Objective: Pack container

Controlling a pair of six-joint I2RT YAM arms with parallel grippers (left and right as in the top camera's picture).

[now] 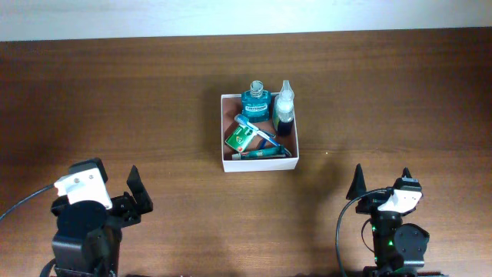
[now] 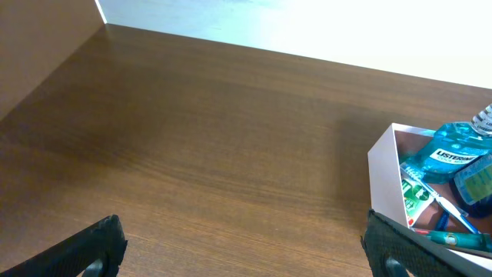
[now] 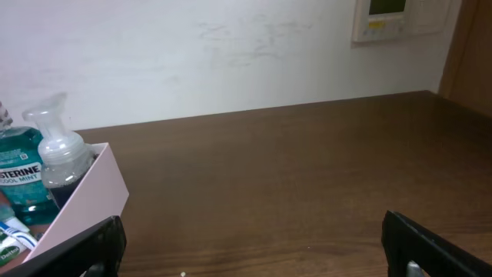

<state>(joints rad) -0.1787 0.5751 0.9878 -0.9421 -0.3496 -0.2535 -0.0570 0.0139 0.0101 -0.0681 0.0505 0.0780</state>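
Observation:
The container (image 1: 225, 131) is a square white-walled box at the table's middle, also in the left wrist view (image 2: 382, 181) and right wrist view (image 3: 88, 196). Inside stand a teal mouthwash bottle (image 1: 254, 101) and a clear bottle with dark liquid (image 1: 283, 111); a blue toothbrush (image 1: 256, 130), a green packet (image 1: 239, 139) and a tube (image 1: 265, 152) lie in it. My left gripper (image 1: 123, 192) is open and empty at the near left, well away from the box. My right gripper (image 1: 380, 185) is open and empty at the near right.
The brown wooden table (image 1: 115, 100) ends at a white wall along the far edge. A wall panel (image 3: 392, 17) hangs at the upper right of the right wrist view.

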